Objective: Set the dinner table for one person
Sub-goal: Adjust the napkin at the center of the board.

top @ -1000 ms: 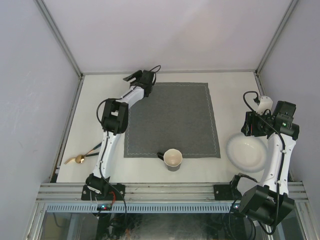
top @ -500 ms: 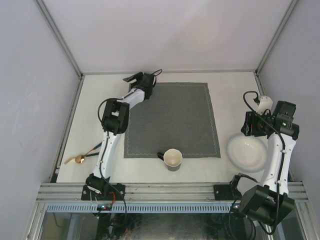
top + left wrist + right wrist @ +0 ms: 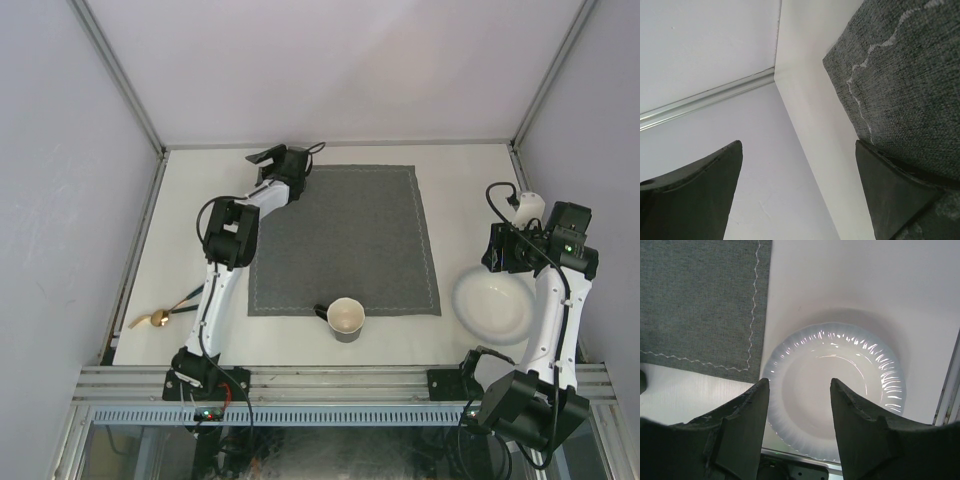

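The dinner table (image 3: 190,200), a large flat off-white rectangular top with thin aluminium rails at its edges, fills the floor of the enclosure in front of both arm bases. On its middle lies a square grey cloth mat with light stitching (image 3: 345,240).

The left gripper (image 3: 798,145) is at the far left corner of this mat, reaching far from its base. In the left wrist view its two dark fingers stand wide apart and there is nothing between them. One finger is over the bare table and the other is over the corner of the cloth.

The right gripper (image 3: 799,382) hangs above a round white plate with a fluted rim (image 3: 492,305). Its fingers are partly apart and hold nothing; the plate shows through the gap between them. The plate rests on the bare table, just beside the near right corner of the mat, with a narrow strip of table between them.

A dark cup with a cream inside (image 3: 346,319) stands upright on the table just in front of the near edge of the mat, its handle pointing to the left. A golden metal spoon (image 3: 158,318) lies on the table at the near left side, well apart from the mat, and its handle goes under the left arm.
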`<move>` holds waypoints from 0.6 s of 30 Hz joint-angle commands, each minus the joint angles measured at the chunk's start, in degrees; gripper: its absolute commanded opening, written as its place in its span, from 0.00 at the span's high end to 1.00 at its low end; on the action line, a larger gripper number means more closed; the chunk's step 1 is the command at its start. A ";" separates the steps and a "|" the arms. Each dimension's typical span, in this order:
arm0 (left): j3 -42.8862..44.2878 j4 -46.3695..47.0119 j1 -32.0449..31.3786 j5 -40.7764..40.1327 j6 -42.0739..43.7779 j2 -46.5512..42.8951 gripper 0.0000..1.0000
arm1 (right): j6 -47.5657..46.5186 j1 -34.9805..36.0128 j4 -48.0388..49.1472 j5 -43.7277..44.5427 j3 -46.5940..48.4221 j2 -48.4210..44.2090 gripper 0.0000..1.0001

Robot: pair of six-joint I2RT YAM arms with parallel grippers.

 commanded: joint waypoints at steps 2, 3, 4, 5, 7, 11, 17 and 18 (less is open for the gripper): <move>-1.92 2.32 0.83 -1.37 1.34 -0.60 0.02 | 0.80 0.50 1.66 -0.87 0.44 -0.10 0.48; -2.26 2.59 1.00 -1.40 1.40 -0.77 0.02 | 0.82 0.51 1.66 -0.93 0.43 -0.02 0.48; -2.61 2.77 1.22 -1.40 1.41 -0.91 0.03 | 0.89 0.53 1.71 -0.95 0.43 0.05 0.48; -3.03 2.95 1.39 -1.40 1.40 -1.10 0.02 | 0.89 0.60 1.74 -0.97 0.43 0.14 0.48; -3.72 3.37 1.63 -1.40 1.25 -1.54 0.02 | 0.91 0.61 1.79 -1.06 0.43 0.26 0.48; -4.48 3.63 2.05 -1.40 1.42 -1.85 0.02 | 1.02 0.79 1.75 -1.17 0.43 0.38 0.48; -4.36 6.05 2.25 -1.08 -0.11 -2.74 0.06 | 1.07 0.98 1.58 -1.13 0.45 0.35 0.48; -4.21 6.62 2.19 -0.87 -1.31 -3.56 0.06 | 1.05 0.98 1.57 -1.05 0.43 0.34 0.48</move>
